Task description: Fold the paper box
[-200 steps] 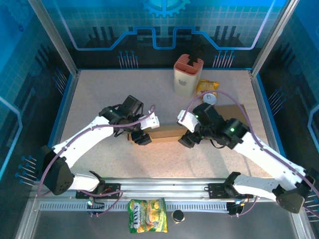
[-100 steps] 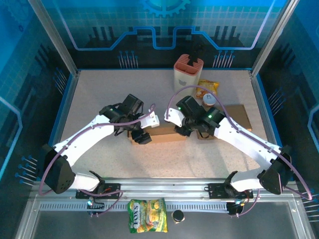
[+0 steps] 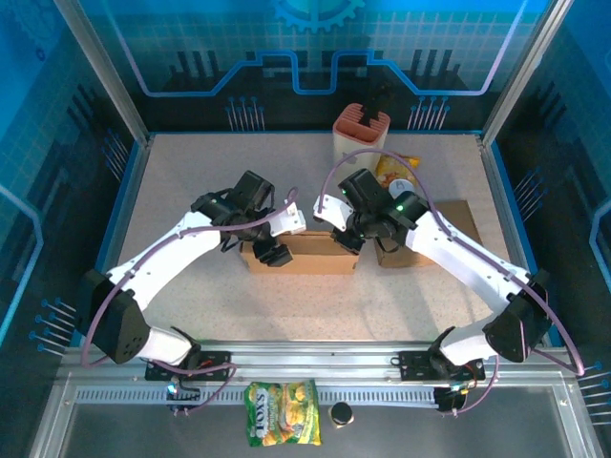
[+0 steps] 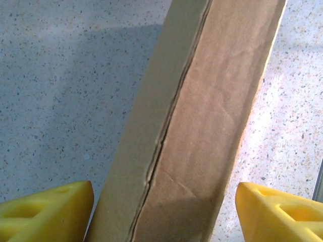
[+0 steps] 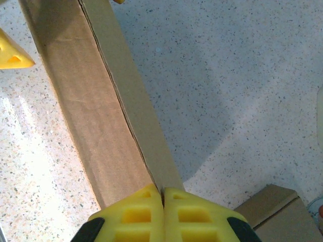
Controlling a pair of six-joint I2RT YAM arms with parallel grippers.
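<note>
White arm links (image 3: pixel 162 260), black joints (image 3: pixel 250 195), purple cables (image 3: pixel 83 329), yellow fingertips (image 4: pixel 45 206)

A long, narrow brown cardboard box (image 3: pixel 304 256) lies lengthwise across the middle of the speckled counter (image 3: pixel 191 181), a seam running along its creased upper face.

The paper box (image 4: pixel 202 126) is matt brown cardboard, faintly creased, with a rough-edged seam. The surface (image 4: pixel 55 91) under it is pale, speckled and smooth like stone, with a soft sheen at the right of the left wrist view. The right hand (image 5: pixel 162 194) has smooth yellow plastic fingers (image 5: pixel 133 214). At the bottom centre of the top view, a snack bag (image 3: pixel 282 413) looks glossy.
</note>
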